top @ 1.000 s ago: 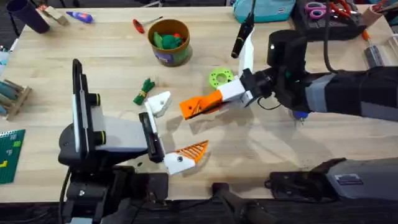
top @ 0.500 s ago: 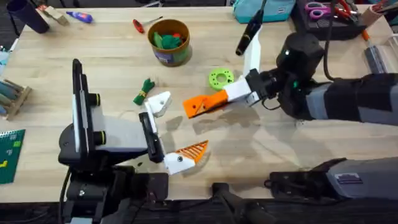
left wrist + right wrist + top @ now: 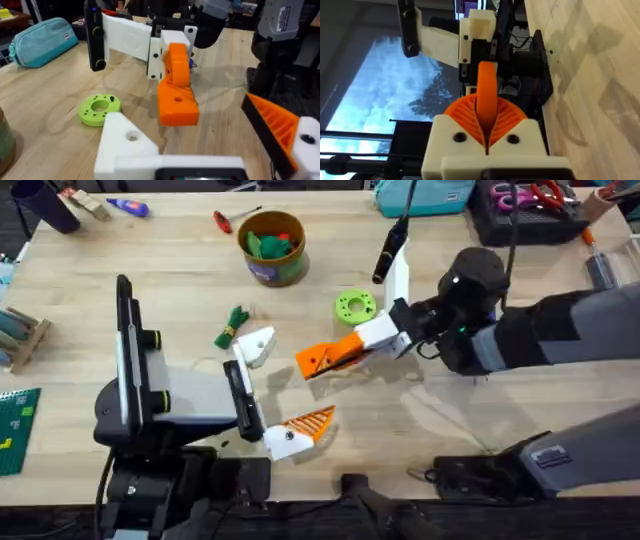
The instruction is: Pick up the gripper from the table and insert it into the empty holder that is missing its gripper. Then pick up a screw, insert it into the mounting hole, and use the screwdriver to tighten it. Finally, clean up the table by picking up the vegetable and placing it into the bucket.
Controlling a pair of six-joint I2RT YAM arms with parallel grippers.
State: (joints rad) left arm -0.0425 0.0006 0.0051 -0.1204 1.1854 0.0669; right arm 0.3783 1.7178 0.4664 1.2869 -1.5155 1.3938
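Pale wood table (image 3: 150,250), overhead: right gripper (image 3: 345,350) clamps the orange gripper (image 3: 328,357) between lime disc (image 3: 355,306) and empty holder (image 3: 256,345); bucket (image 3: 271,247) holds green pieces, vegetable (image 3: 232,326) beside holder; left wrist: own jaws wide; right wrist: wedge pinched edge-on; line up before seating.
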